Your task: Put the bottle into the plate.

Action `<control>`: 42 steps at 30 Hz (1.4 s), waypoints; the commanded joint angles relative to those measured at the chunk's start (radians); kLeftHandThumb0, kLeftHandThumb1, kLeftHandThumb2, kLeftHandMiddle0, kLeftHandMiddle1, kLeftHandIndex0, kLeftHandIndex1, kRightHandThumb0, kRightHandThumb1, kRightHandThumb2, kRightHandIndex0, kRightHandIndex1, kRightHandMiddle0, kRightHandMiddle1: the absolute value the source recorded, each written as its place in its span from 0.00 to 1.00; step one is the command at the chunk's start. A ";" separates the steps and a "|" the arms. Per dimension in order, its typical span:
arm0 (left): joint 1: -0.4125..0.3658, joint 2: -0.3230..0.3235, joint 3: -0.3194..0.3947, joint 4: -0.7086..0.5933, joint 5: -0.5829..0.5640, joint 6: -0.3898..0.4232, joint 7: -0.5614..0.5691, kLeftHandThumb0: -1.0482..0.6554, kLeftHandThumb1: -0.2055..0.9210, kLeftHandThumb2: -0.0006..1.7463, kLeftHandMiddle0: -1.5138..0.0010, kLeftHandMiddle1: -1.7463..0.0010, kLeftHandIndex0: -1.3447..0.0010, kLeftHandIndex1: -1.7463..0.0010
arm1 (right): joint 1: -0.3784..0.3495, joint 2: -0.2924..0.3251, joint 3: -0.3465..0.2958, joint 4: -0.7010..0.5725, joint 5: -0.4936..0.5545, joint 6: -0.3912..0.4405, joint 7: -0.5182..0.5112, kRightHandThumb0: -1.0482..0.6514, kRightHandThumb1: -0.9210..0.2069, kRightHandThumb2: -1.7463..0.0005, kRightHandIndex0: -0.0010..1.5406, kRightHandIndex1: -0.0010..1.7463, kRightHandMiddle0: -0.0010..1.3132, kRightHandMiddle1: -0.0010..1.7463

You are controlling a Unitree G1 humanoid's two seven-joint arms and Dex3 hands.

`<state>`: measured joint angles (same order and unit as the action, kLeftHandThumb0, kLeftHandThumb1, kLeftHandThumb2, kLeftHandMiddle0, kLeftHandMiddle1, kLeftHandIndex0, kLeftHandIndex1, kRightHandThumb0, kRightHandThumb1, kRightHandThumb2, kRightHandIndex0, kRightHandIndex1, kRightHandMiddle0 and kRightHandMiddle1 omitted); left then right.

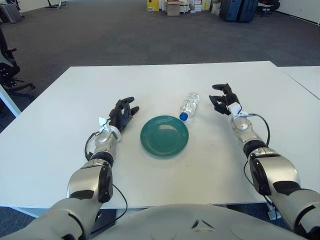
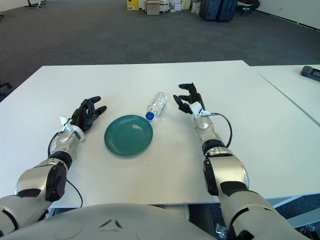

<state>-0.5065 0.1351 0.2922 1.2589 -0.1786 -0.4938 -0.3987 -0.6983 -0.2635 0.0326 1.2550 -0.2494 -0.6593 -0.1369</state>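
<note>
A clear plastic bottle [image 1: 189, 105] with a blue cap lies on its side on the white table [image 1: 165, 80], just beyond the right rim of a round green plate [image 1: 164, 135]. Its cap points toward the plate. My right hand [image 1: 223, 99] is a little to the right of the bottle, fingers spread and holding nothing, not touching it. My left hand [image 1: 122, 113] shows to the left of the plate, fingers relaxed and holding nothing.
A second white table [image 1: 305, 75] adjoins at the right edge, with a dark device [image 2: 311, 72] on it. Office chairs [image 1: 10, 70] stand left of the table. Boxes and dark cases [image 1: 200, 7] line the far floor.
</note>
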 commanded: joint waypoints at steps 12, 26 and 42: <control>-0.015 -0.021 0.011 0.013 -0.006 0.050 0.026 0.07 1.00 0.54 0.72 0.67 0.92 0.38 | -0.169 -0.046 0.269 -0.049 -0.292 -0.051 -0.047 0.01 0.00 0.53 0.01 0.00 0.00 0.05; -0.013 -0.037 0.029 0.005 -0.016 0.056 0.053 0.06 1.00 0.58 0.72 0.65 0.91 0.37 | -0.260 0.001 0.508 0.044 -0.538 0.078 -0.159 0.00 0.00 0.52 0.00 0.00 0.00 0.00; -0.003 -0.054 0.047 -0.008 -0.028 0.056 0.055 0.06 1.00 0.58 0.72 0.63 0.90 0.37 | -0.283 0.023 0.730 0.092 -0.740 0.149 -0.416 0.00 0.00 0.50 0.00 0.00 0.00 0.00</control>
<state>-0.5244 0.0915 0.3360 1.2430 -0.1995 -0.4623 -0.3524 -0.9495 -0.2360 0.7277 1.3365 -0.9540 -0.5166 -0.5086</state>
